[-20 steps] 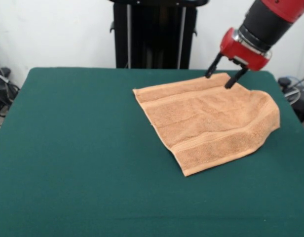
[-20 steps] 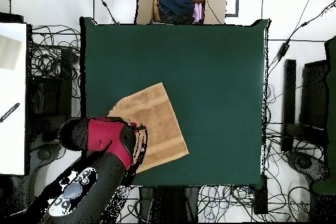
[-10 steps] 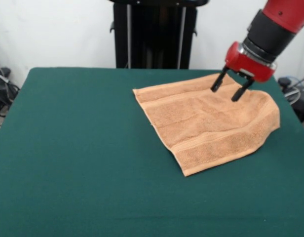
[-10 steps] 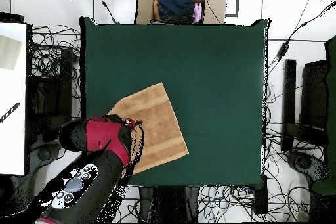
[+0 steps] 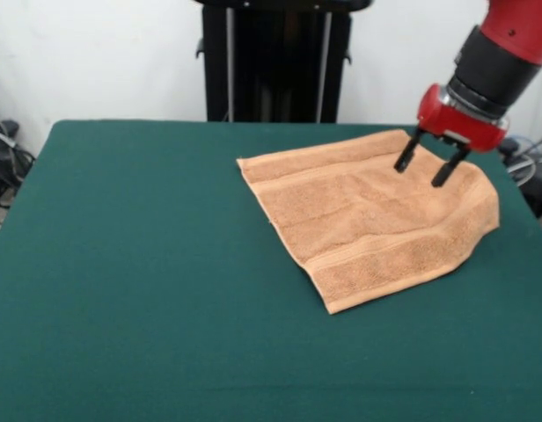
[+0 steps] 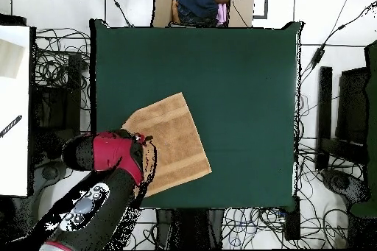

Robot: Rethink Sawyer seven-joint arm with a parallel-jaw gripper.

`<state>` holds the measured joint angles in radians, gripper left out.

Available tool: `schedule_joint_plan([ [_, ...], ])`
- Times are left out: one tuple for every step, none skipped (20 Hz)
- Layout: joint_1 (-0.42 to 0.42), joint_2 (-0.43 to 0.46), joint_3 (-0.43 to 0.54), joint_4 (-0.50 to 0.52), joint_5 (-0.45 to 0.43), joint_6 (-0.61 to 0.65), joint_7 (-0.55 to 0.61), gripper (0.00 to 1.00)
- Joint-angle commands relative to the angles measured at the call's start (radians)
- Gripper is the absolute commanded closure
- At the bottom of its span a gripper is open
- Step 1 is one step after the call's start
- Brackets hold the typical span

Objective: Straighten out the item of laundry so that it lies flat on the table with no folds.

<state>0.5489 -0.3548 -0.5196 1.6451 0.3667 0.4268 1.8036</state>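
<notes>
The orange-tan towel (image 5: 372, 218) lies on the dark green table (image 5: 139, 264) at the right in the front view, spread out with band stripes near two edges. Its far right part looks folded or rounded over near the table's right edge. My gripper (image 5: 423, 172) is open and empty, its two black fingers pointing down just above the towel's far right part. In the overhead view the towel (image 6: 175, 141) lies at the table's (image 6: 235, 79) lower left, and the red wrist covers its left corner and hides the fingers.
The robot's black pedestal (image 5: 275, 61) stands behind the table's far edge. A cardboard box with clothes (image 6: 200, 4) sits beyond the table's top edge in the overhead view. Cables lie on the floor all around the table.
My gripper has moved right and slightly nearer over the towel's far right part, staying open. The towel has not moved.
</notes>
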Motion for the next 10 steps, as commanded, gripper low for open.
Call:
schedule_joint_plan([
  [-0.036,-0.011,0.194,0.113,0.068,-0.102,0.260,0.00],
  [-0.043,-0.016,0.204,0.122,0.071,-0.109,0.256,0.00],
  [-0.050,-0.021,0.214,0.130,0.073,-0.121,0.253,0.00],
  [-0.056,-0.025,0.224,0.138,0.075,-0.134,0.251,0.00],
  [-0.065,-0.029,0.237,0.147,0.075,-0.148,0.246,0.00],
  [-0.072,-0.032,0.247,0.153,0.076,-0.158,0.244,0.00],
  [-0.084,-0.036,0.263,0.164,0.075,-0.176,0.239,0.00],
  [-0.094,-0.040,0.278,0.173,0.074,-0.192,0.236,0.00],
  [-0.102,-0.042,0.290,0.180,0.071,-0.205,0.234,0.00],
  [-0.108,-0.044,0.296,0.182,0.068,-0.213,0.232,0.00],
])
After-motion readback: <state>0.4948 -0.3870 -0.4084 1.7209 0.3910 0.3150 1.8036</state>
